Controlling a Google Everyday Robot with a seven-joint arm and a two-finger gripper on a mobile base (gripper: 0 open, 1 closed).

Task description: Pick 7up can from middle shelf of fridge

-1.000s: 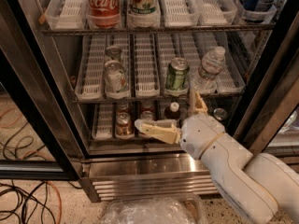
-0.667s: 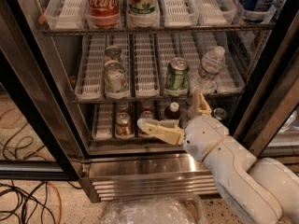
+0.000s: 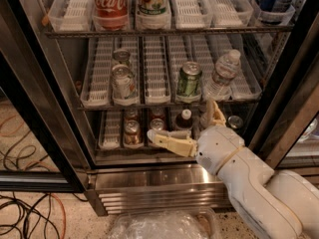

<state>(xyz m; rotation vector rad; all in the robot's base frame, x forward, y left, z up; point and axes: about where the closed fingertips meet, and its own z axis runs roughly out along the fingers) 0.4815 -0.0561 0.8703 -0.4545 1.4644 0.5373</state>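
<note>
My gripper (image 3: 182, 119) hangs low before the fridge (image 3: 149, 182), fingers spread wide and empty. I should lift it and go left to the 7up can (image 3: 123, 84), upright at the front of the middle shelf (image 3: 157, 81), avoiding the green can (image 3: 189, 81).

I've got one view only, high behind the arm, tilted down, looking straight into the fridge (image 3: 149, 179) at close range. The gripper (image 3: 180, 120) sits low centre, fingers (image 3: 169, 142) spread. The middle shelf (image 3: 156, 76) is just above them, the base grille (image 3: 159, 199) below.

7up can (image 3: 123, 83) (upright) on middle shelf (image 3: 157, 81), hand (image 3: 180, 119) lower right.
</note>
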